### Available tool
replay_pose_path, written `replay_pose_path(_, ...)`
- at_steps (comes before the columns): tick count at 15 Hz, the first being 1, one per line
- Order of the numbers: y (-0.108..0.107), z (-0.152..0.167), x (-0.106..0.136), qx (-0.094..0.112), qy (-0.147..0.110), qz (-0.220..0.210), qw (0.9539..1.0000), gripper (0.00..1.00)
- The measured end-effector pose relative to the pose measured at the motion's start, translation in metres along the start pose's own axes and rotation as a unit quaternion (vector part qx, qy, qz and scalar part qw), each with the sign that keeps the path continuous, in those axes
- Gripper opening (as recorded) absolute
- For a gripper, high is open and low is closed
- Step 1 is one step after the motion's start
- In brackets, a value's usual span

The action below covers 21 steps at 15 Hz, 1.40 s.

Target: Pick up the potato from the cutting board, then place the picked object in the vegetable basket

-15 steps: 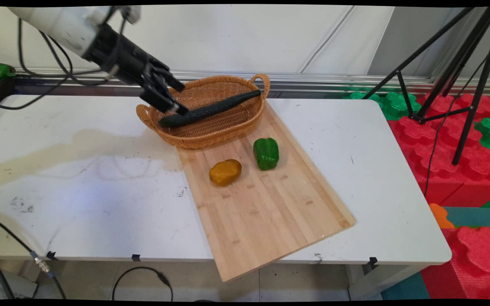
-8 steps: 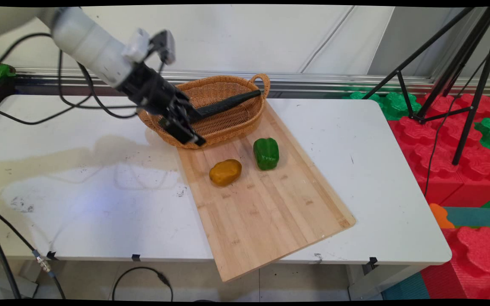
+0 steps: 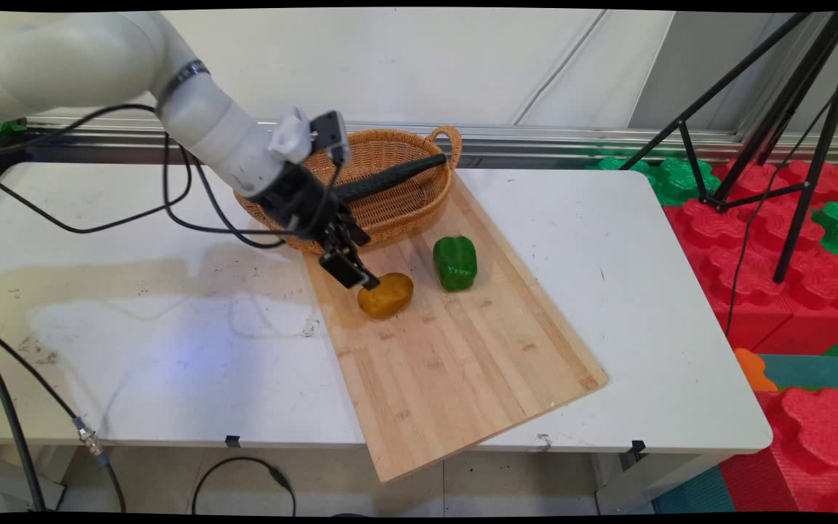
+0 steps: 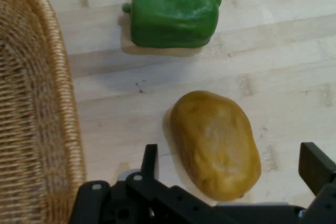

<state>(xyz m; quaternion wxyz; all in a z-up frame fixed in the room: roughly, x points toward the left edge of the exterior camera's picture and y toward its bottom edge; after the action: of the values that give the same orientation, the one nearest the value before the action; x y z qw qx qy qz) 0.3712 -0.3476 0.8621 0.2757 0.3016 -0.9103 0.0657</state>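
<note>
Hovering wide-jawed, the gripper (image 4: 231, 171) straddles a smooth, ochre potato (image 4: 216, 144)

Potato (image 4: 216, 142): mustard yellow-brown, matt, with a paler sheen on top; pepper (image 4: 173, 8): glossy bright green; basket (image 3: 361, 191): tan wicker in a tight woven pattern; cucumber (image 3: 390, 177): very dark green, near black; board (image 3: 455, 356): pale bamboo with lengthwise strip grain; tabletop (image 3: 135, 320): white, with brownish stains and dark scuffs; gripper (image 3: 356, 271): black, on a white arm.
</note>
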Motion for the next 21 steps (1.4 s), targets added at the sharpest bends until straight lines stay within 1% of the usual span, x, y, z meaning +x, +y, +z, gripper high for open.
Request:
replay_pose_path(4, 0.005, 0.028, 0.004, 0.002, -0.013, -0.009, 0.9999, 1.0)
replay_pose_path(10, 0.01, 0.059, 0.007, 0.007, -0.03, -0.019, 0.9994, 1.0)
replay_pose_path(11, 0.01, 0.063, 0.007, 0.008, -0.032, -0.02, 0.9993, 0.0)
replay_pose_path(16, 0.014, 0.076, 0.007, 0.014, -0.034, -0.028, 0.9989, 0.0)
replay_pose_path(21, 0.015, 0.081, 0.01, 0.018, -0.031, -0.029, 0.9989, 0.0)
